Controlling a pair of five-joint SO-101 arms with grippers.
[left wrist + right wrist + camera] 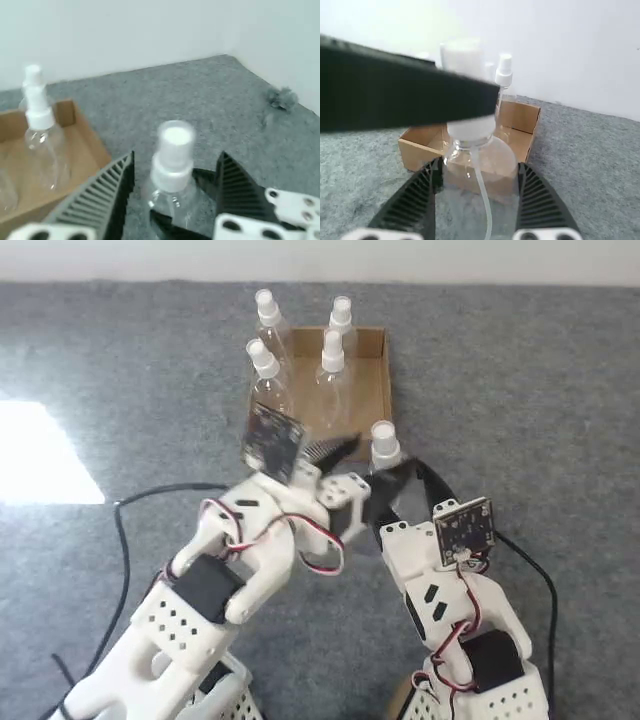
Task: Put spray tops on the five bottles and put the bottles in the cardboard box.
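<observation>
A clear bottle with a white spray top is held up in the air in front of the cardboard box. My right gripper is shut on the bottle's body, one black finger on each side. My left gripper is open around the spray top, with a gap on both sides. One of its fingers crosses in front of the top in the right wrist view. Several capped bottles stand upright inside the box.
The box wall is close beside the left gripper, with a capped bottle behind it. The box's front wall stands right behind the held bottle. A black cable runs over the carpet left of the arms.
</observation>
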